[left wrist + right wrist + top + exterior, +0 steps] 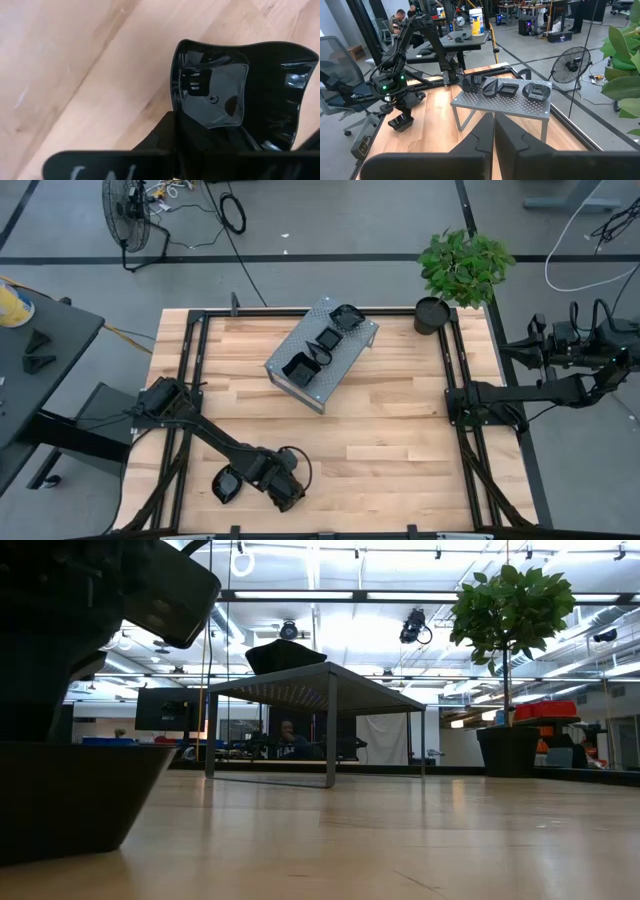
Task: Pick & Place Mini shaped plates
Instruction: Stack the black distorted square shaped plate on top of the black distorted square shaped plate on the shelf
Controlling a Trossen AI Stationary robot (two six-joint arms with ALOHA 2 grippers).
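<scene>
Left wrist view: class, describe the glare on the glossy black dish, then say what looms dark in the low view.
Left wrist view: the glossy black wavy-rimmed dish mirrors pale highlights across its bowl and rim. Low view: a dark dish and arm fill the near left as silhouettes against bright ceiling lights, while the wooden table shines with reflected light.

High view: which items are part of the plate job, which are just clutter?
Job:
- black plate at the left hand
- four black plates on the grey metal stand

Clutter:
- potted plant
- floor fan
- idle right hand

Black plate [70,795] — grey rack [320,690] behind
</scene>
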